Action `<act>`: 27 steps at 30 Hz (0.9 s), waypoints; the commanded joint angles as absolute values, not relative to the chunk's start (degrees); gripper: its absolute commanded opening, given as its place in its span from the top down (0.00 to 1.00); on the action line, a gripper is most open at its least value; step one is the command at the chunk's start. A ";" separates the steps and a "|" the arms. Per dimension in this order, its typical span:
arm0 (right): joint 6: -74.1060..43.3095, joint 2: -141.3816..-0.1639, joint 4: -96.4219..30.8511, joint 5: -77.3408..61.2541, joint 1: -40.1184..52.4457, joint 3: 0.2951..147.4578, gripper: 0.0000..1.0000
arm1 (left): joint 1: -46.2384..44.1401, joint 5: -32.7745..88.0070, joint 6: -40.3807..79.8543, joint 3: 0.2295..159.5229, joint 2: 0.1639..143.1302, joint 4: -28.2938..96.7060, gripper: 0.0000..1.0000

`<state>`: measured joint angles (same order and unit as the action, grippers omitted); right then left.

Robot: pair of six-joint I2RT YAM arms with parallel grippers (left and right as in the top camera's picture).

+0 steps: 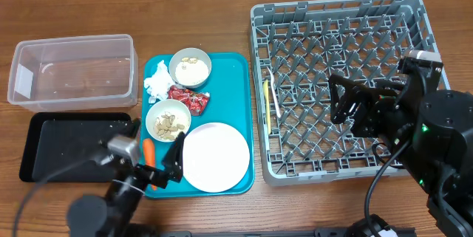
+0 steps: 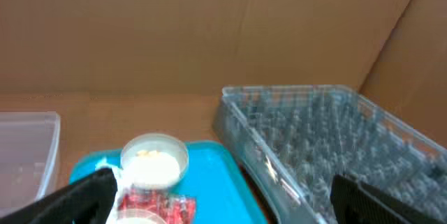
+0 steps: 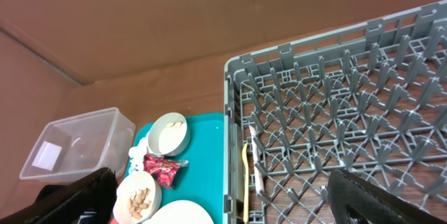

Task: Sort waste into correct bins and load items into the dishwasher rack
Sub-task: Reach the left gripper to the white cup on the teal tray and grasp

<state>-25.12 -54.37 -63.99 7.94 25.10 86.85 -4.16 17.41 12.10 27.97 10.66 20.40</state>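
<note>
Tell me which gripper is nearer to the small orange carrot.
Left. The left gripper hangs open high above the carrot; the right gripper is open above the dishwasher rack, far off to the carrot's right.

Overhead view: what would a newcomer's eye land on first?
The big grey dishwasher rack fills the right side, with pale yellow cutlery lying inside its left edge. Left of it, the teal tray holds a white plate, two bowls of nut scraps and a red wrapper.
</note>
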 commanded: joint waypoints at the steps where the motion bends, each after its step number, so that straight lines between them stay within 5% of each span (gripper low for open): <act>1: -25.58 -54.06 -63.66 7.68 24.67 87.46 0.00 | -4.54 17.72 14.63 42.54 25.36 32.16 0.00; 8: -25.58 -54.06 -63.70 7.73 24.67 87.46 0.00 | -4.54 21.47 13.96 60.84 49.19 52.36 0.00; 15: -25.56 -54.17 -64.03 7.99 24.67 87.46 0.00 | -4.54 37.50 13.47 61.91 64.23 55.81 0.00; 27: -25.54 -56.47 -65.49 9.04 24.67 87.46 0.00 | -6.11 21.04 16.08 61.91 73.12 67.79 0.00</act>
<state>-25.43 -55.77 -65.60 8.01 25.10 86.85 -4.36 25.47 14.09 60.97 73.56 67.57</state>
